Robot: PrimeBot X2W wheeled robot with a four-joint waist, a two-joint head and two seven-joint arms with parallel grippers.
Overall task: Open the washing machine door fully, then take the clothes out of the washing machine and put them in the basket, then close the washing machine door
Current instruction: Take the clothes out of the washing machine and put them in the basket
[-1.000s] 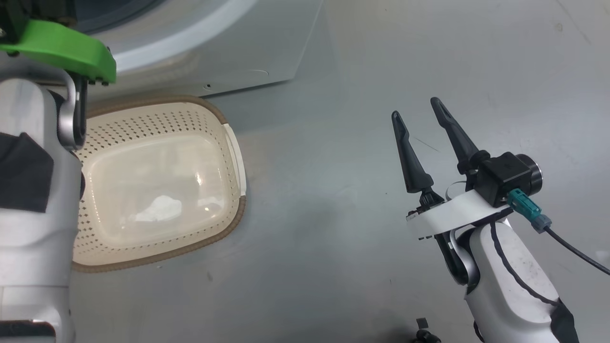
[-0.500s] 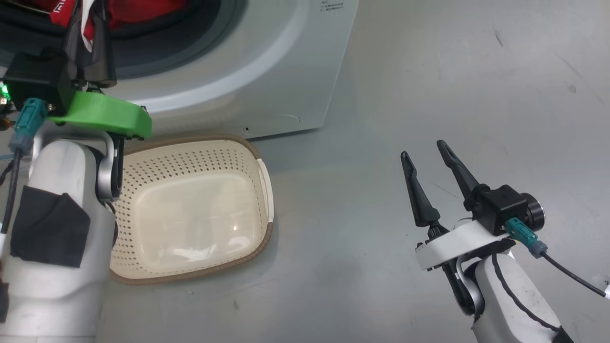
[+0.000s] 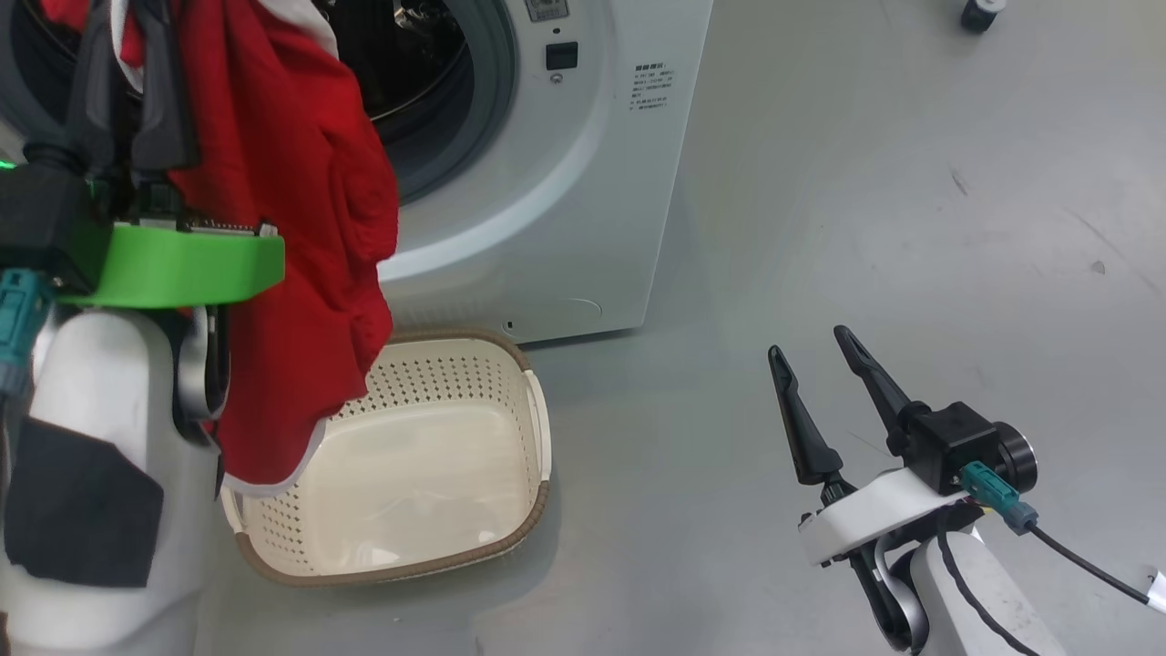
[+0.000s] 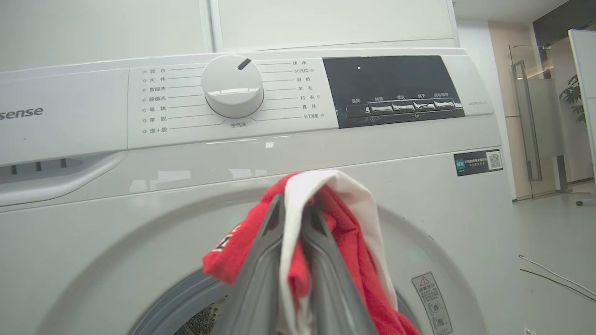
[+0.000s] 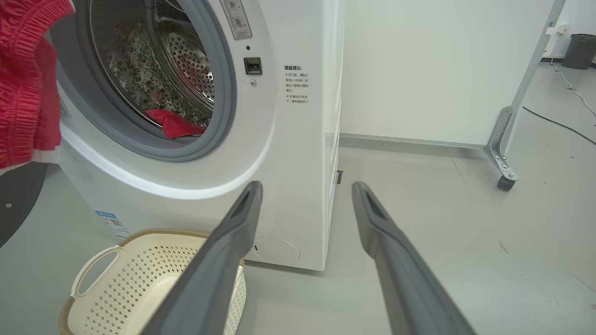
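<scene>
Door (image 5: 18, 195) is open. My left gripper (image 4: 293, 207) is clamped on the clothes (image 3: 301, 228), which hang over the left edge of the basket (image 3: 545, 497) by the washing machine (image 3: 583, 182). Red piece (image 5: 174, 123) left in drum. Right gripper (image 3: 807, 341) is apart and empty. Drop and door-close are pending.

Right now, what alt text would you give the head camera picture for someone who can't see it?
The left gripper holds a bright red garment with white trim hanging above a cream perforated plastic basket before the big white front-loading washing machine. The right gripper hovers open over grey floor.
</scene>
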